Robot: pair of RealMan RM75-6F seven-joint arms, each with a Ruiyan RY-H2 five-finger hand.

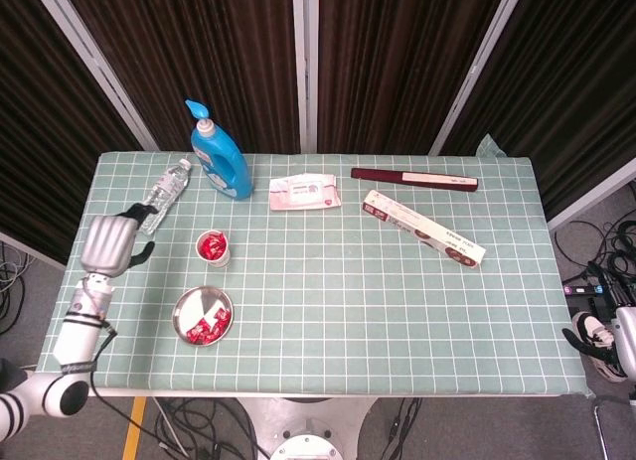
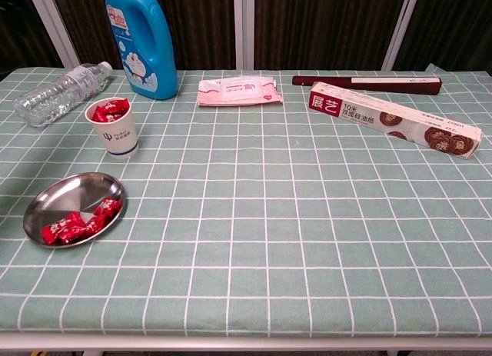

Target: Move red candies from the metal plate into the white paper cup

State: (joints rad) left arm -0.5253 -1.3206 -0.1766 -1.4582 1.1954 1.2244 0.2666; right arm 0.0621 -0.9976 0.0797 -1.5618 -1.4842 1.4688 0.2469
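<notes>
The left hand (image 1: 111, 243) hovers over the table's left edge, holding nothing, its dark fingers (image 1: 142, 249) loosely apart. Right of it and nearer the front sits the round metal plate (image 2: 48, 199) with several red wrapped candies (image 2: 73, 224). Straight to its right stands the white paper cup (image 2: 112, 127), red candy showing inside. Just beyond the hand lies a clear plastic water bottle (image 2: 60, 92), then a tall blue detergent bottle (image 2: 141, 38).
</notes>
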